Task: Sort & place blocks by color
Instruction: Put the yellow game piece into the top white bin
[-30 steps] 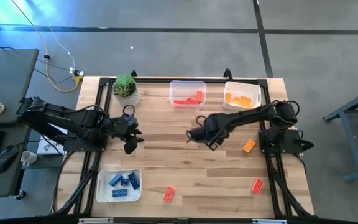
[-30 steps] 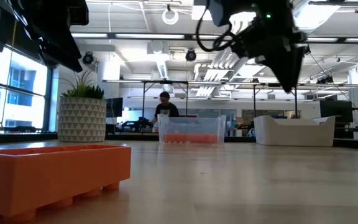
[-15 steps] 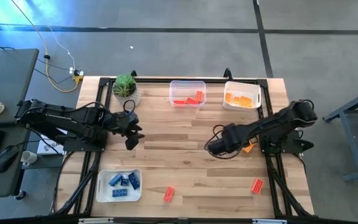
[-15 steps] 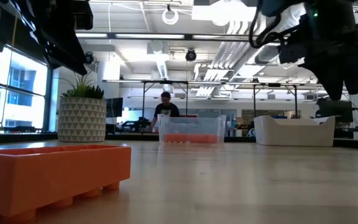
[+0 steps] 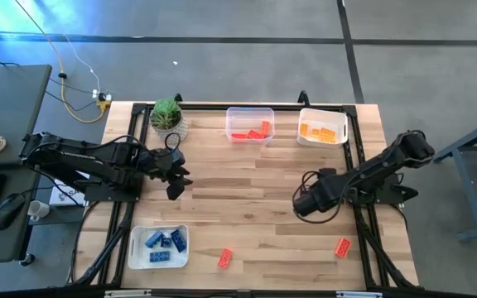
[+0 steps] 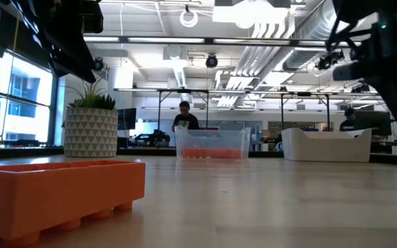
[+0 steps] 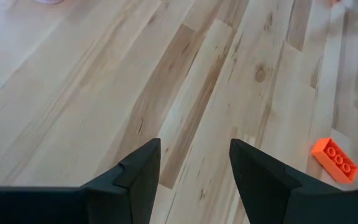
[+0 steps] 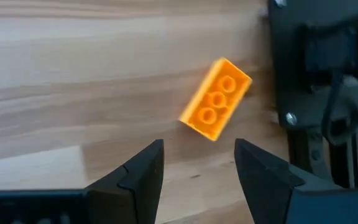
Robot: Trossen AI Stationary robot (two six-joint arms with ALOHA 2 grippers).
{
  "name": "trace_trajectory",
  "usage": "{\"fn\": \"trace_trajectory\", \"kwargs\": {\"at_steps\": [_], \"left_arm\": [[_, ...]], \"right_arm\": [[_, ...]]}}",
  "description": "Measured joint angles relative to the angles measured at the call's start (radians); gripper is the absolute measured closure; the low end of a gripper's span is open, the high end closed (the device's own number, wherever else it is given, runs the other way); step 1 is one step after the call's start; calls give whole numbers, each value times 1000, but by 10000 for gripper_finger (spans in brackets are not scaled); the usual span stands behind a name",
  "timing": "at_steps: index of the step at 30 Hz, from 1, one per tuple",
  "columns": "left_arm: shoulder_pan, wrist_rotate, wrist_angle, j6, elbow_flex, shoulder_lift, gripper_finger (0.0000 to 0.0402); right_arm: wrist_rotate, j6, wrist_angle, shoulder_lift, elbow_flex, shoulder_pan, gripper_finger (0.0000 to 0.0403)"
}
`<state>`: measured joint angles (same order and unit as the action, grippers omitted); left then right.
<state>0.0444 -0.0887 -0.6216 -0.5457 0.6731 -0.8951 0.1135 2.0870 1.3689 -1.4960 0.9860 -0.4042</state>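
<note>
Pale wood-plank table (image 5: 247, 194), right gripper (image 8: 194, 163) parted and empty just short of an orange brick (image 8: 215, 99), left gripper (image 7: 194, 163) parted over bare planks, open-plan room behind.

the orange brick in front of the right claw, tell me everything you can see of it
The small orange plastic toy brick is a short rectangular block with three round hollow tubes in a row showing inside its open underside. It lies flat and studs-down on the light wooden tabletop, turned diagonally to the planks, beside a black metal frame. The open right claw hangs just short of it; nothing grips it.
</note>
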Motion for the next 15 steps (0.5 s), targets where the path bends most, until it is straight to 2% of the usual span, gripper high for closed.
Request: {"fn": "trace_trajectory", "kwargs": {"at_steps": [4, 8, 15], "left_arm": [[0, 1, 16, 0, 0, 0, 222], [0, 3, 50, 0, 0, 0, 222], [0, 33, 59, 0, 0, 0, 222]], "right_arm": [[-35, 104, -6, 0, -42, -24, 221], [-8, 230, -7, 0, -79, -49, 221], [-2, 253, -19, -1, -131, -53, 221]]}}
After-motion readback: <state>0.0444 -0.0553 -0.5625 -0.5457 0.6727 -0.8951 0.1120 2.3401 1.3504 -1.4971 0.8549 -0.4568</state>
